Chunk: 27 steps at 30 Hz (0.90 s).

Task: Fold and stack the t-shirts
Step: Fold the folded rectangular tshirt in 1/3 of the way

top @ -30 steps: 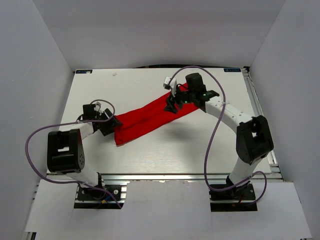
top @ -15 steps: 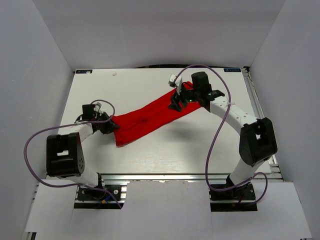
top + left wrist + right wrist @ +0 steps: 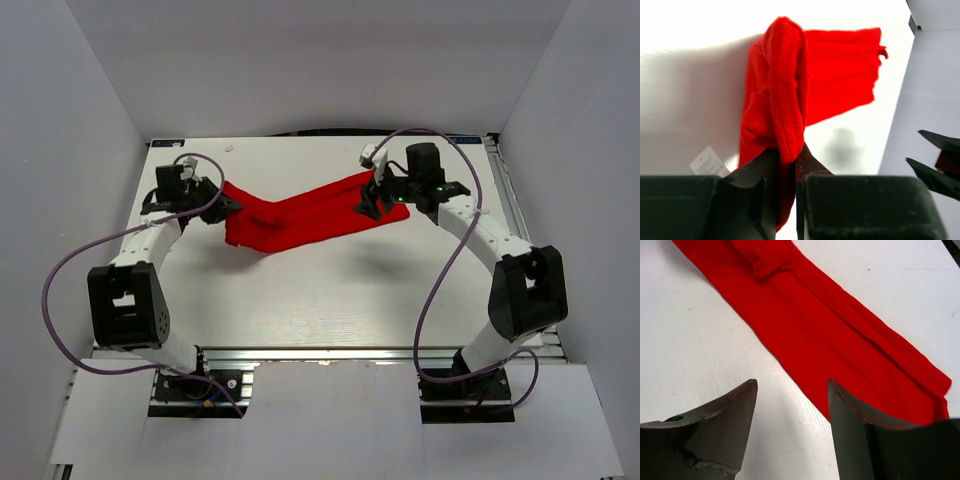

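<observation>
So the red t-shirt (image 3: 300,215) is bunched into a long band across the far half of the table (image 3: 330,300). The left gripper (image 3: 787,167) has its fingers squeezed tight on the shirt's left end. Cloth bulges up between them, and a small white label (image 3: 706,161) pokes out just beside them. My guess is it's holding that end so the band can be pulled straight. The right gripper (image 3: 792,387) hovers at the right end with its fingers spread wide and nothing in them, the shirt flat on the table below, so it's probably lining up a grab. Nothing really blocks either arm. The purple cables (image 3: 440,270) just loop along the arms up to the grippers, and the white walls (image 3: 80,130) stand close by on the left.
</observation>
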### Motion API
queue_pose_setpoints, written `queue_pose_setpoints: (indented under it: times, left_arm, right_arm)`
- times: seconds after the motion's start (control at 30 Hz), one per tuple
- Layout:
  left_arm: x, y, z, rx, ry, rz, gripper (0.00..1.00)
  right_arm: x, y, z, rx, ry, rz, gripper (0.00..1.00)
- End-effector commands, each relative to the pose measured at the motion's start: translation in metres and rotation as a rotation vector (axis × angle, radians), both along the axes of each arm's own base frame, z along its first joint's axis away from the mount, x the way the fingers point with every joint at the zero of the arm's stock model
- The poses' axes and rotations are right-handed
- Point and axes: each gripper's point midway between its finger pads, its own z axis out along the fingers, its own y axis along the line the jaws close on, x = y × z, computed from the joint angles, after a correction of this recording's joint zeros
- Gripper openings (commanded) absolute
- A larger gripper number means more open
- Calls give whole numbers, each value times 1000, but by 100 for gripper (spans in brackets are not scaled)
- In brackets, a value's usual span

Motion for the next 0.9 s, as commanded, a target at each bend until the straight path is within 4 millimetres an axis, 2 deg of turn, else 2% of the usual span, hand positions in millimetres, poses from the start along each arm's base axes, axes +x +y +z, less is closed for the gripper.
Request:
queue_pose_setpoints:
  times: [0.0,0.03,0.07,0.13,0.17,0.2,0.27,0.3,0.33,0.37,0.4,0.43,0.5,0.57,0.63,0.87]
  left_arm:
    - [10,-30,16,-76,24,-47,0]
    - [10,-49,16,-72,28,-86,0]
    - [14,-55,8,-78,56,-85,0]
    - [24,-70,10,-61,51,-94,0]
    - [28,-75,-2,-57,84,-94,0]
    - [35,-84,1,-45,73,-98,0]
    - [44,-92,-4,-32,85,-97,0]
    - [48,-95,-18,-17,123,-94,0]
    - [57,-101,-12,-6,104,-94,0]
    - [59,-104,-16,3,118,-95,0]
    - [62,-106,-28,10,145,-96,0]
    - [68,-111,-24,16,133,-100,0]
    - [69,-118,-35,26,162,-111,0]
    - [74,-123,-35,33,163,-115,0]
    - [74,-129,-45,40,189,-124,0]
    - [77,-151,-46,40,196,-148,0]
  right_arm:
    - [-2,-10,20,38,-27,-17,65]
    - [1,-16,20,39,-27,-29,65]
    - [1,-18,22,41,-30,-35,65]
    - [2,-25,24,48,-33,-49,65]
    - [2,-28,24,50,-32,-54,65]
    - [2,-33,26,54,-33,-62,65]
    - [3,-38,26,55,-34,-73,65]
    - [3,-41,26,56,-36,-80,65]
    - [2,-46,25,58,-31,-89,65]
    - [2,-48,25,59,-31,-94,65]
    - [2,-50,24,60,-30,-98,65]
    - [1,-54,23,61,-27,-106,65]
    - [1,-60,21,62,-23,-121,65]
    - [-1,-64,19,62,-20,-126,65]
    - [-1,-68,17,61,-17,-135,65]
    - [-2,-73,11,58,-7,-148,65]
